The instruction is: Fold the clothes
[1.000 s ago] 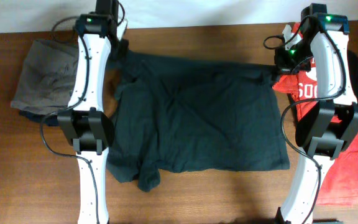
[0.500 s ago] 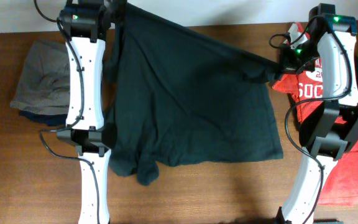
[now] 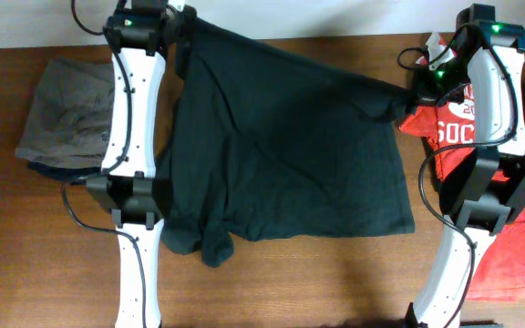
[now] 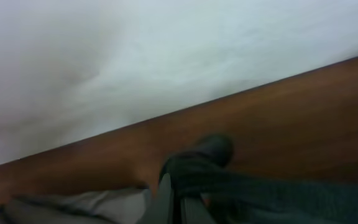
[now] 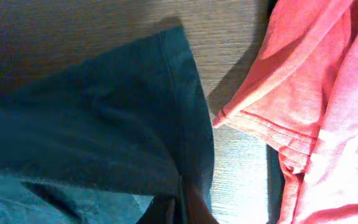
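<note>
A dark green T-shirt (image 3: 290, 155) is stretched over the middle of the wooden table, its far edge lifted between both arms. My left gripper (image 3: 182, 27) is shut on its far left corner, raised near the back edge; the left wrist view shows the fingers (image 4: 179, 202) pinching dark cloth (image 4: 197, 165). My right gripper (image 3: 406, 94) is shut on the far right corner, and the right wrist view shows the fingers (image 5: 182, 208) clamped on the dark fabric (image 5: 104, 124). The shirt's near hem and a bunched sleeve (image 3: 210, 246) rest on the table.
A folded grey-brown garment (image 3: 66, 114) lies at the far left. Red clothes (image 3: 463, 123) lie under the right arm, also in the right wrist view (image 5: 316, 93), with more red cloth (image 3: 518, 255) at the near right. A white wall (image 4: 135, 56) stands behind the table.
The left gripper lifted its end of the shirt's far edge higher while the right gripper stayed in place; the left gripper rose toward the back edge. The near hem slid slightly.
</note>
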